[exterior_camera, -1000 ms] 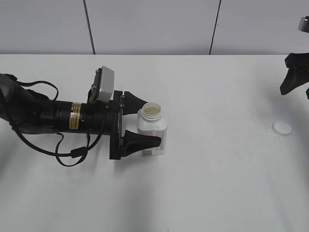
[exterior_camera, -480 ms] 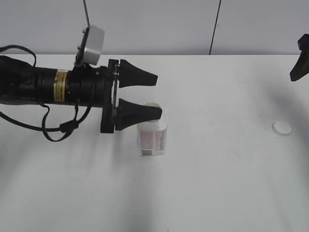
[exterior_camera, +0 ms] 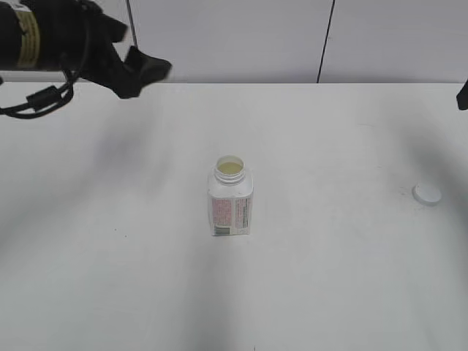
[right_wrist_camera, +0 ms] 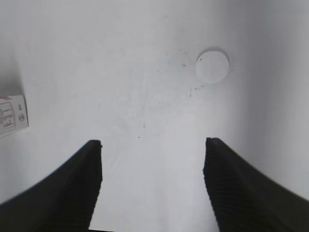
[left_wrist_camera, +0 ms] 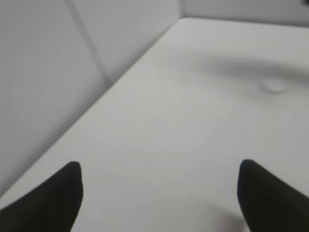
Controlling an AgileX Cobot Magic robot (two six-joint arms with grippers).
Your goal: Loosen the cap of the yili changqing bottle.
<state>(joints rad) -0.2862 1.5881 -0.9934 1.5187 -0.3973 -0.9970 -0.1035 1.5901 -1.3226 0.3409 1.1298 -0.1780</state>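
Observation:
The yili changqing bottle [exterior_camera: 231, 198] stands upright in the middle of the white table, its neck open with no cap on it. A corner of its label shows in the right wrist view [right_wrist_camera: 12, 115]. The white cap [exterior_camera: 427, 193] lies flat on the table at the right, apart from the bottle; it also shows in the right wrist view [right_wrist_camera: 212, 66]. My left gripper [exterior_camera: 146, 73] is raised at the top left, far from the bottle, open and empty [left_wrist_camera: 157, 193]. My right gripper [right_wrist_camera: 152, 159] is open and empty above the table; only a sliver of it shows at the exterior view's right edge [exterior_camera: 463, 95].
The white table [exterior_camera: 329, 278] ends at a grey panelled wall [exterior_camera: 234, 36] behind it. The left arm's cables [exterior_camera: 44, 95] hang at the top left.
My left gripper let go of the bottle, then rose and drew back to the top left. My right gripper rose almost out of the exterior view. Bottle and cap have stayed put.

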